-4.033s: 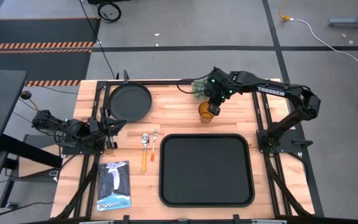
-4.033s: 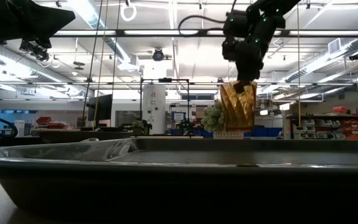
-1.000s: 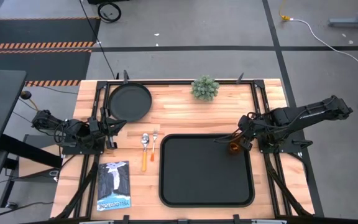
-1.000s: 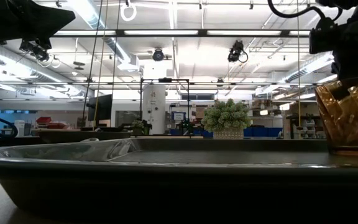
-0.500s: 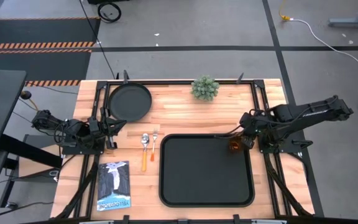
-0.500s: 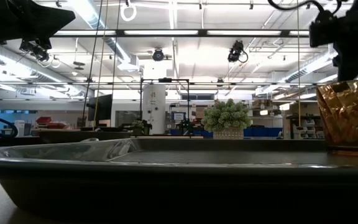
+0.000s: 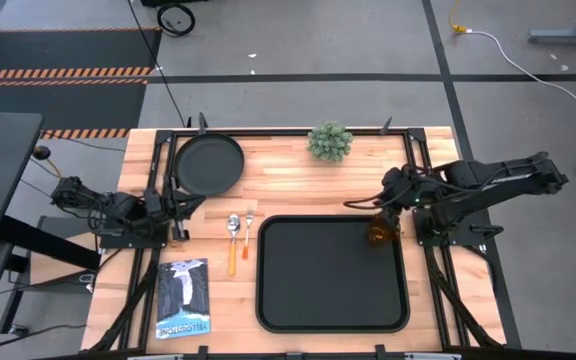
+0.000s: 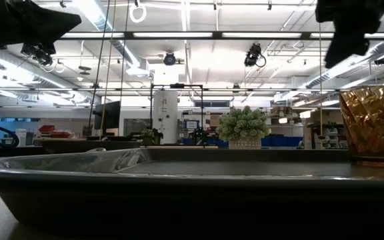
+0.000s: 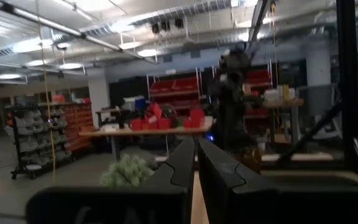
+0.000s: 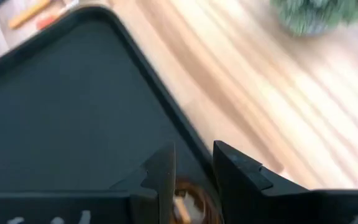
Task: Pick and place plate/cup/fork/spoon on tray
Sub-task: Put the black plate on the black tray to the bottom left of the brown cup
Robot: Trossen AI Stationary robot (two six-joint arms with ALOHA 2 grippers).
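Note:
The amber cup (image 7: pixel 380 234) stands upright on its base in the far right corner of the black tray (image 7: pixel 323 285). My right gripper (image 7: pixel 388 208) hovers open just above it, and the cup's rim (image 10: pixel 188 202) shows below the gap between the fingers. In the low view the cup (image 8: pixel 375 123) stands alone on the tray. The round black plate (image 7: pixel 209 165) lies at the far left of the table. The spoon (image 7: pixel 233 238) and the fork (image 7: pixel 248 234) lie side by side left of the tray. My left gripper (image 7: pixel 180 205) rests shut at the left edge.
A small potted plant (image 7: pixel 330 141) stands at the far edge, behind the tray. A booklet (image 7: pixel 183 298) lies near the front left. Bare wood (image 7: pixel 298 180) stretches between the plate, the plant and the tray.
My right gripper has opened and let go of the cup, then risen clear of it and drawn a little toward the table's far edge. The cup stays upright in the tray's far right corner.

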